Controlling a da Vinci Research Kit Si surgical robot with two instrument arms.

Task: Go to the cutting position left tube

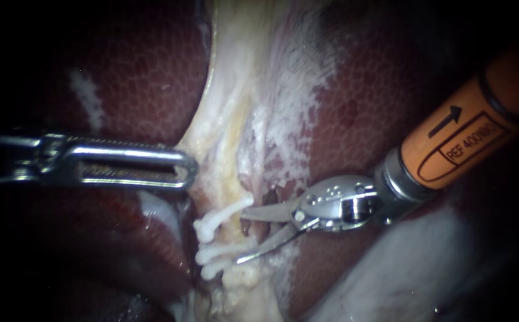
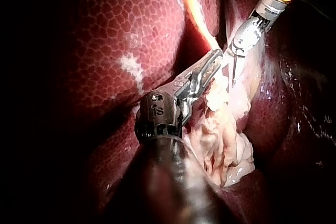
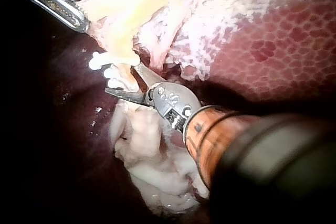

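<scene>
Open and empty, my right instrument [image 1: 240, 238] ends in two slim blades set in a narrow V, their tips just beside the white clips [image 1: 220, 245]. One blade lies above the middle clip's end and the other below it, and neither grips anything. My left instrument [image 1: 185, 170] has its long slotted jaws closed on the edge of the pale tissue [image 1: 223, 119], which draws to a point at their tip as if pulled taut.

The clipped tube [image 1: 230, 229] runs down through that pale tissue, between dark lobes of liver [image 1: 152, 65]. It is crossed by three clips, with only short bare stretches between them. I cannot say for sure from the endoscope view that it is the left one of a pair.

I judge the tube to be soft, thin, wet and slippery. It is likely to roll off a blade and to tear if dragged. It should be taken on a bare stretch between two clips, with the blades square across it and clear of the hard clips. The liver beside it looks easy to nick.

The main writing is on the orange sleeve [image 1: 462, 128] of the right shaft, an arrow and a boxed line of print, which I leave unread
</scene>
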